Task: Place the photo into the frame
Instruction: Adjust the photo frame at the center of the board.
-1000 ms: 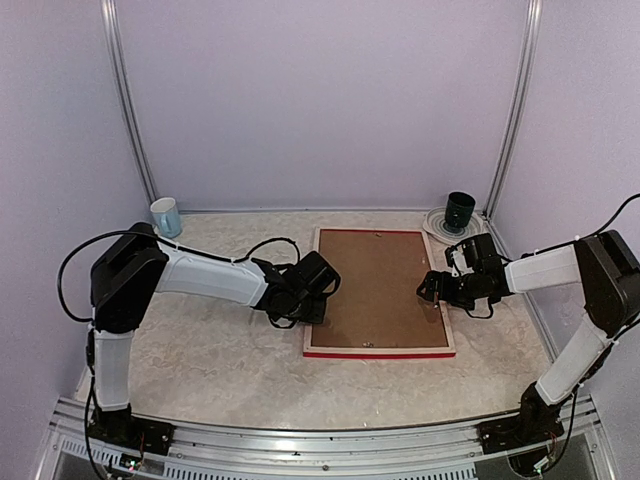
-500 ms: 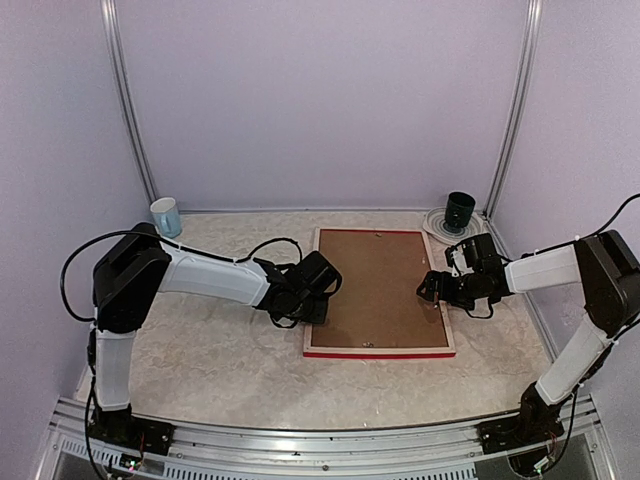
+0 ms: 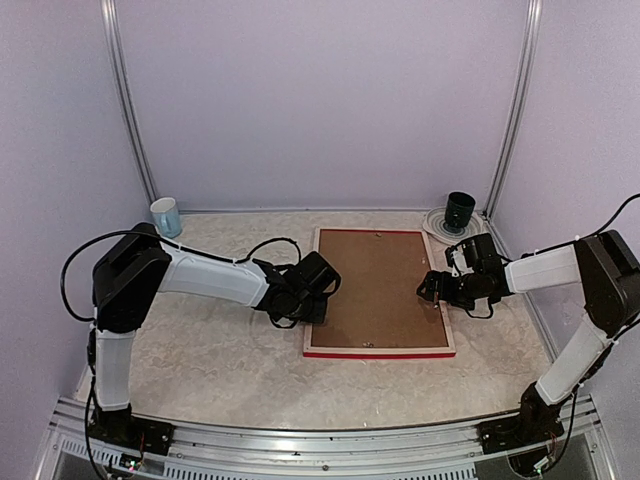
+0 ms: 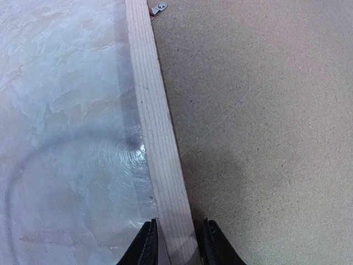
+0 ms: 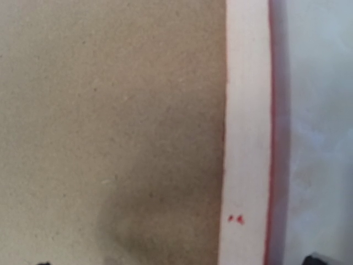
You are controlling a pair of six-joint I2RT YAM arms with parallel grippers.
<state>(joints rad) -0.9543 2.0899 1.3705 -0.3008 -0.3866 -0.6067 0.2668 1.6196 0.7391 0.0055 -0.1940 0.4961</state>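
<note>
A: Starting from the left hand [image 4: 177, 245], what has it got?

B: Its fingertips [image 4: 144, 249] sit tight on either side of the pale wood left rail of the frame [image 4: 160, 149], pinching it. The rail runs straight away from the hand, near to far.

A: And the right hand [image 3: 432, 290]?

B: Spread wide, holding nothing, set over the right rail. Its wrist view catches only the tips at the bottom corners. So the frame lies back-up on the tabletop [image 3: 220, 350] between the two hands, long axis near to far, each hand at its own long side.

A: Where is the photo?

B: No view shows it. The brown backing board [image 3: 375, 290] fills the opening. Whether the print lies under it, I cannot tell.

A: What does each view add?

B: From above you get the whole rectangle and both arms. Only the left wrist view shows the small metal tab [image 4: 160, 7] at the rail's far end. Only the right wrist view shows the red outer edge close up.
</note>
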